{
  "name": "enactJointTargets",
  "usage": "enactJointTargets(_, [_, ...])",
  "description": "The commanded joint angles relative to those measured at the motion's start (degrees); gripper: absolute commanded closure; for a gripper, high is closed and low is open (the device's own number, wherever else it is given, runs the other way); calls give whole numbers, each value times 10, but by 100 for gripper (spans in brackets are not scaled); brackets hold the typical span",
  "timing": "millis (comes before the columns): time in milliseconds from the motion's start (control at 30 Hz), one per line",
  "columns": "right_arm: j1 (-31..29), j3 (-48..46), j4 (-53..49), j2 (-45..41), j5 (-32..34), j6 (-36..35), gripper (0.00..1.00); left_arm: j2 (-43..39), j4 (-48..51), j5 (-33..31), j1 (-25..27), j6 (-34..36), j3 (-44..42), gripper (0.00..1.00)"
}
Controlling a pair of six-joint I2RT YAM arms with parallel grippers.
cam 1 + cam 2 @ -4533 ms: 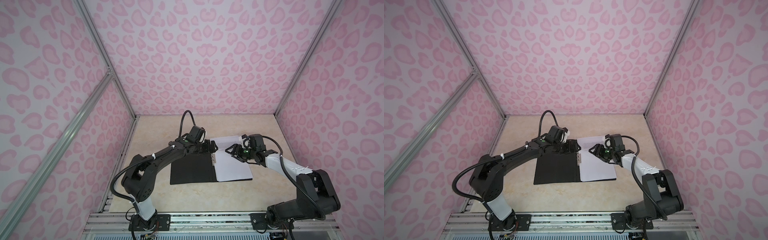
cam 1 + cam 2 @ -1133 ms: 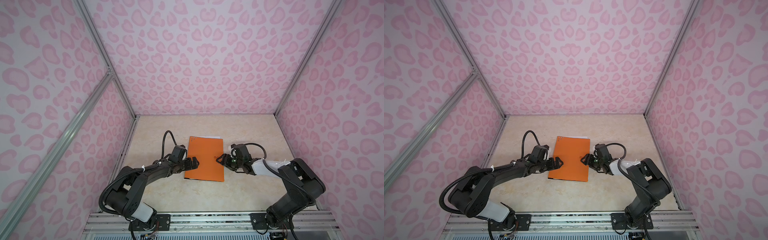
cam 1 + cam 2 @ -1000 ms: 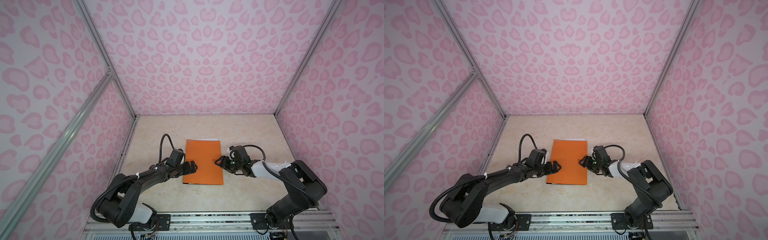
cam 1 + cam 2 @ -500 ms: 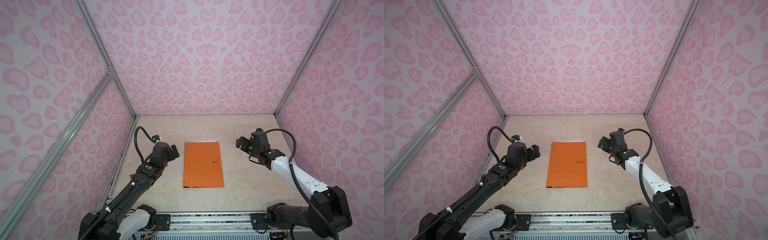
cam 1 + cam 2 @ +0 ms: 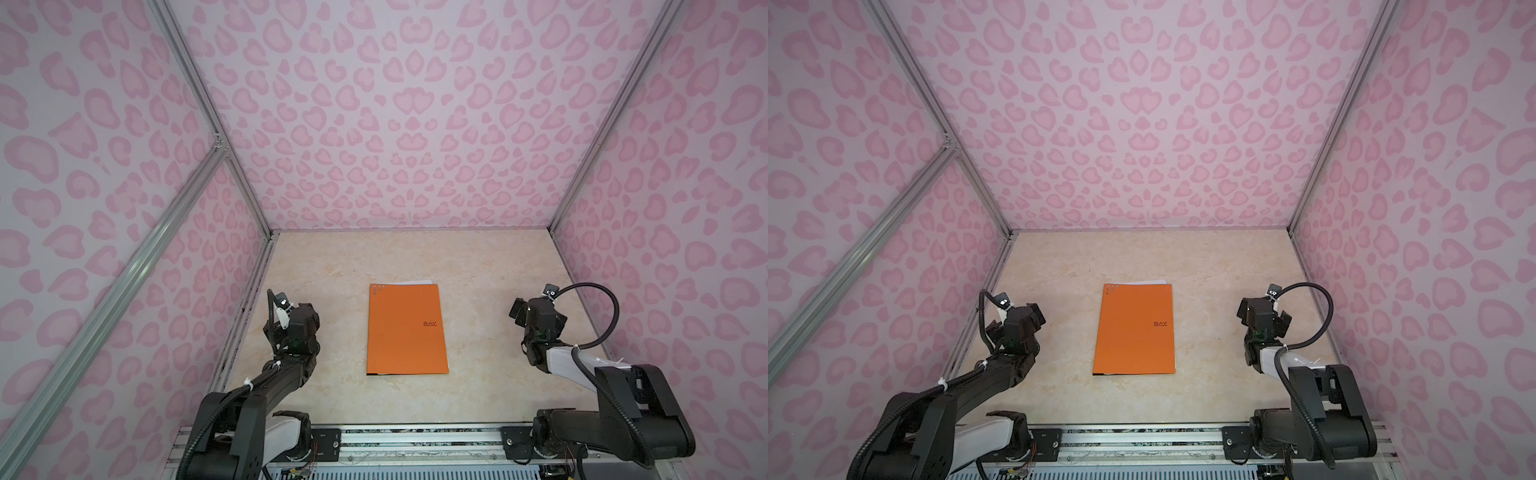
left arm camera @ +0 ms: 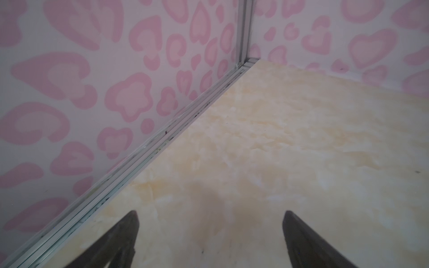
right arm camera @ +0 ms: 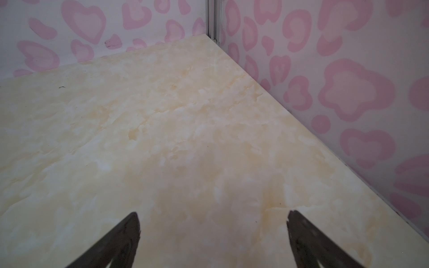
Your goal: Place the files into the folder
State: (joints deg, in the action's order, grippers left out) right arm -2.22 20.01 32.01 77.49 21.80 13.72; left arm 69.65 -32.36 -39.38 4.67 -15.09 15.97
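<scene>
- Folder [image 5: 407,332]: a small dark logo [image 5: 429,323] is printed on the orange cover, close to the right edge and a little above the middle, and it shows in both top views. Its stylised letters look like "RAY", but they are too small to be certain.
- Far left corner of the folder: a cluster of small dark dots [image 5: 377,289], a mark rather than letters. Their number is hard to tell.

Looks down on the whole worktop [image 5: 478,266] in both top views; skims close toward opposite back corners from the wrists.
</scene>
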Motion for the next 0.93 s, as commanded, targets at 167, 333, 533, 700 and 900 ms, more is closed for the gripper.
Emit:
enactJointTargets(167, [21, -57, 313, 94, -79, -79, 0, 101, -275, 230, -54, 67, -15, 2])
enactJointTargets(333, [7, -13, 247, 107, -77, -98, 0, 146, -245, 261, -51, 87, 22, 4])
enactJointTargets(533, [-11, -6, 229, 104, -48, -109, 0, 147, -254, 232, -35, 101, 19, 2])
enactJointTargets(700, [-13, -10, 251, 110, -41, -112, 0, 150, -243, 236, -36, 102, 27, 2])
enactJointTargets(900, [-12, -5, 233, 106, -43, -111, 0, 147, -234, 296, -50, 107, 29, 2])
